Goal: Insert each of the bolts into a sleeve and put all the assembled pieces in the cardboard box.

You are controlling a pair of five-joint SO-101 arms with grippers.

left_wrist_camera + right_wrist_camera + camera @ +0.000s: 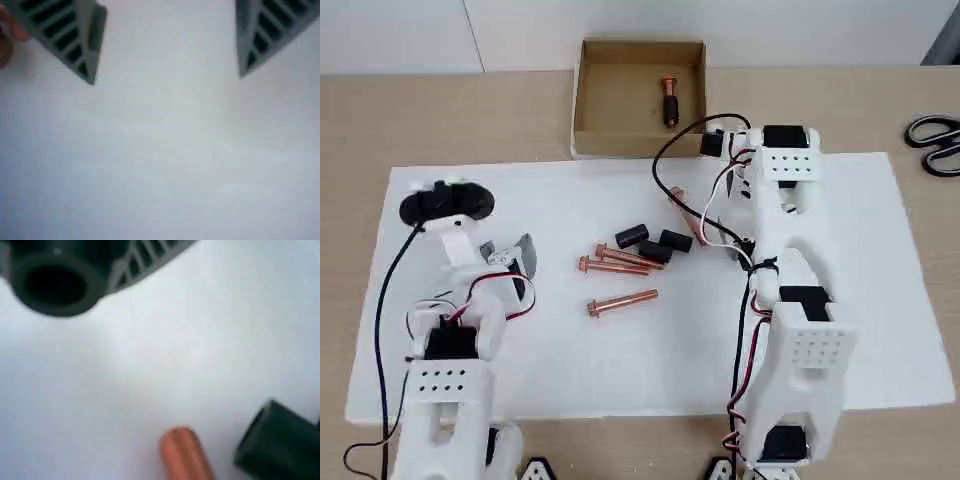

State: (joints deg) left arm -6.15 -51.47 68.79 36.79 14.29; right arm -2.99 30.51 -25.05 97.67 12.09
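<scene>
**Bench [380, 120]:** light wooden top, covered across the middle by a white paper sheet [620, 370]. An open brown cardboard box [588, 100] stands at the far edge of the sheet. Inside it lies one assembled piece [669, 101], a copper-coloured bolt seated in a black sleeve, close to the wall on the right arm's side.

**Loose stock, middle of the sheet:**
- Two copper-coloured metal bolts [612, 261] lie side by side, nearly touching, with their heads toward the left arm's side.
- A third bolt [622, 301] lies apart from them, nearer the arm bases.
- Three short black cylindrical sleeves [655, 251] are clustered just beyond the pair, toward the right arm.
- A fourth bolt [686, 216] lies slanted beside the right arm's wiring and is partly hidden by it.

**Left arm [445, 350]:** the left jaws are spread wide over bare sheet, with nothing between them. They are well apart from the bolts.

**Right arm [790, 330]:** it is stretched toward the box side of the sheet.
- The right jaws pinch a further black sleeve, the held sleeve [55, 282], raised off the sheet. Its bore faces the wrist camera, and one ribbed grey jaw lies against its side.
- In the same wrist view, a copper bolt tip [185, 455] and a loose sleeve [277, 445] lie on the sheet near one another, not touching.

**Other items:** black-handled scissors [935, 140] rest on bare wood at the bench edge on the right arm's side.
</scene>
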